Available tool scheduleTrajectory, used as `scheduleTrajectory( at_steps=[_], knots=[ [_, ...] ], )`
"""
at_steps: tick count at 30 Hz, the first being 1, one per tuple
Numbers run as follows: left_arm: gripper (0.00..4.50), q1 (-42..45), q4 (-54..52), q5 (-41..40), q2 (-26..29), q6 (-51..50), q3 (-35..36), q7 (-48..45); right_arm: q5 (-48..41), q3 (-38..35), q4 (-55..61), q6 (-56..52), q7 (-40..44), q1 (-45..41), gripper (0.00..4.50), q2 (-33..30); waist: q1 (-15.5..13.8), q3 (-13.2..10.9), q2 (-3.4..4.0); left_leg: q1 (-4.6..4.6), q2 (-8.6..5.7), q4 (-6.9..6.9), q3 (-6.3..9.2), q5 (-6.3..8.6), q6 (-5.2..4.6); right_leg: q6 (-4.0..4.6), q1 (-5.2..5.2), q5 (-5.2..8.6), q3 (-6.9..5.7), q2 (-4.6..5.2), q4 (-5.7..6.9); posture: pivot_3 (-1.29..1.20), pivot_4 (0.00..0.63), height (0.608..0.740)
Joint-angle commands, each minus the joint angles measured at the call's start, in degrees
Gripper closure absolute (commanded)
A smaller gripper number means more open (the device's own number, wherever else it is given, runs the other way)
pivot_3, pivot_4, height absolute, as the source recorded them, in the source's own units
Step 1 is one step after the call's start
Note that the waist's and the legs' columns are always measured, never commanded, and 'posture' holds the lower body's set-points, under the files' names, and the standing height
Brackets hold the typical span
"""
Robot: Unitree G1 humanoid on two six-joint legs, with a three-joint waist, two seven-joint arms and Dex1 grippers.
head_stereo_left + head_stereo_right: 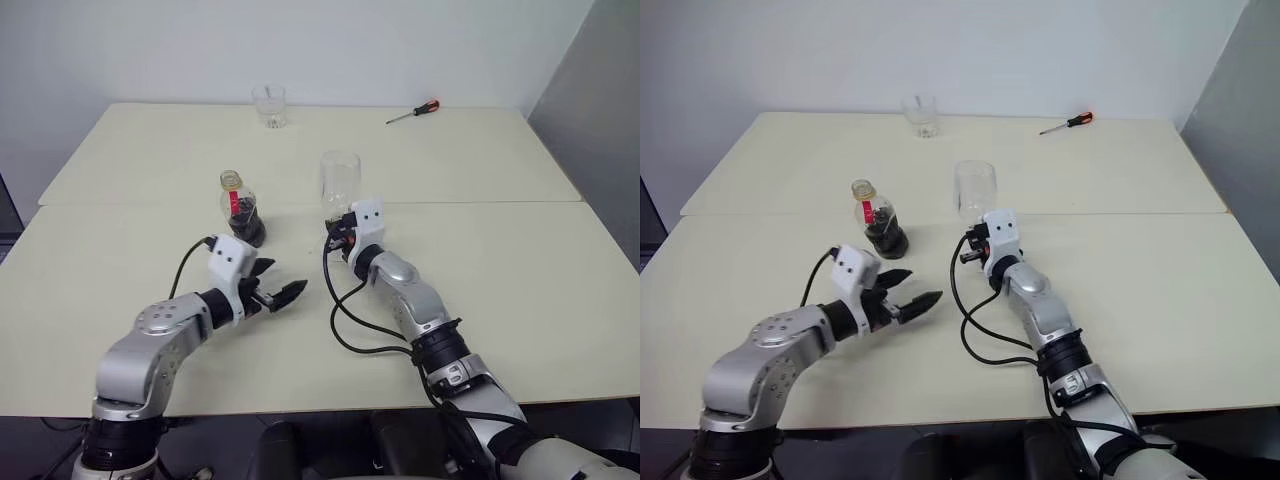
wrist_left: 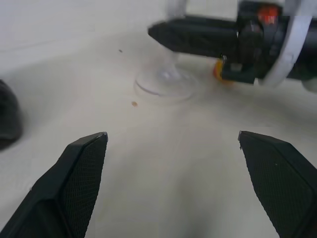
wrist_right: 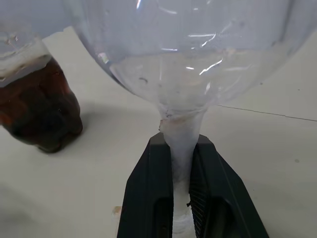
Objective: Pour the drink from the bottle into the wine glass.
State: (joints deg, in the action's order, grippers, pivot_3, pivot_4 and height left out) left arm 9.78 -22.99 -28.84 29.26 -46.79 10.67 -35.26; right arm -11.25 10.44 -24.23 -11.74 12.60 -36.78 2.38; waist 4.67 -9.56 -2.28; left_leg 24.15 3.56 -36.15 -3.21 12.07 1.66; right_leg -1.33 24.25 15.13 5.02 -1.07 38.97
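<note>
The right gripper (image 3: 181, 163) has its jaws pinching the thin stem of the wine glass (image 1: 340, 178), just under the rounded bowl. The glass stands upright near the middle of the pale surface (image 1: 500, 270), its round foot resting on it, as the left wrist view shows. The bowl looks empty.

The bottle (image 1: 240, 210) stands upright on the surface just to the left of the glass, apart from it, with the dark drink (image 3: 42, 114) filling its lower part. No cap is seen on its neck.

The left gripper (image 1: 275, 293) hovers over the surface with its jaws spread wide and nothing between them. It sits nearer the robot than the bottle, pointing toward the foot of the glass, touching neither.

At the far edge stand a short clear tumbler (image 1: 269, 105) and a red-handled screwdriver (image 1: 413, 111).
</note>
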Motion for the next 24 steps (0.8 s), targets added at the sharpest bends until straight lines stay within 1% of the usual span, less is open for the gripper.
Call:
scheduleTrajectory(
  at_steps=[1, 4, 7, 13, 16, 20, 24],
  knots=[
    [0.00, -0.19, -1.59, -2.84, 0.99, 1.53, 2.89, -1.28, 1.98, 1.16, 2.46, -0.86, 2.80, 2.38, 4.34, -1.10, -0.01, 0.01, -0.01, -0.08, 0.00, 0.01, 0.00, 0.00, 0.00, -0.11, -0.06, 0.06, 0.01, 0.01, 0.00, 0.00, 0.150, 0.740],
    [0.00, -0.64, -1.42, -3.40, 1.98, 2.67, 3.47, -2.06, 2.72, 1.39, 3.75, -1.67, 4.42, 3.77, 4.34, -1.95, 0.00, 0.01, -0.02, -0.22, -0.01, 0.02, 0.01, 0.00, 0.00, -0.16, -0.14, 0.09, 0.05, 0.03, 0.01, 0.00, 0.150, 0.740],
    [0.00, -1.88, -1.82, -2.56, 4.44, 4.53, 1.86, -4.83, 3.25, 2.21, 4.95, -2.96, 6.86, 4.89, 4.34, -2.61, 0.04, 0.02, -0.03, -0.25, 0.01, 0.04, 0.00, 0.00, 0.00, -0.15, -0.14, 0.09, 0.08, 0.03, 0.02, 0.00, 0.150, 0.740],
    [0.00, -0.43, 1.31, 1.52, 3.64, 10.94, 1.12, -2.21, 4.69, 4.06, 6.45, -4.76, 10.99, 7.00, 4.34, -4.21, -0.03, 0.08, -0.12, -0.28, 0.01, 0.06, -0.01, 0.00, 0.00, -0.13, -0.16, 0.11, 0.09, 0.03, 0.02, 0.00, 0.150, 0.740],
    [0.00, 0.25, 2.63, 2.28, 3.60, 11.99, 0.37, -1.93, 5.98, 5.02, 5.66, -4.18, 12.25, 7.86, 4.34, -4.65, -0.02, 0.17, -0.23, -0.29, 0.01, 0.06, -0.02, 0.00, 0.00, -0.12, -0.16, 0.11, 0.09, 0.02, 0.02, 0.00, 0.150, 0.740],
    [0.00, 1.42, 3.39, 1.94, 3.12, 12.36, -0.26, -2.03, 9.26, 6.09, 3.17, -2.50, 12.55, 7.78, 4.34, -5.66, 0.01, 0.28, -0.36, -0.30, 0.02, 0.07, -0.02, 0.00, 0.00, -0.12, -0.17, 0.11, 0.08, 0.03, 0.01, 0.00, 0.150, 0.740],
    [0.00, 1.33, 3.55, 2.84, 3.73, 13.38, -1.18, -2.55, 9.47, 4.05, 1.19, -2.17, 11.10, 6.75, 4.34, -5.49, 0.04, 0.36, -0.43, -0.36, 0.02, 0.07, -0.02, 0.00, 0.00, -0.11, -0.19, 0.11, 0.09, 0.03, 0.02, 0.00, 0.150, 0.740]
  ],
)
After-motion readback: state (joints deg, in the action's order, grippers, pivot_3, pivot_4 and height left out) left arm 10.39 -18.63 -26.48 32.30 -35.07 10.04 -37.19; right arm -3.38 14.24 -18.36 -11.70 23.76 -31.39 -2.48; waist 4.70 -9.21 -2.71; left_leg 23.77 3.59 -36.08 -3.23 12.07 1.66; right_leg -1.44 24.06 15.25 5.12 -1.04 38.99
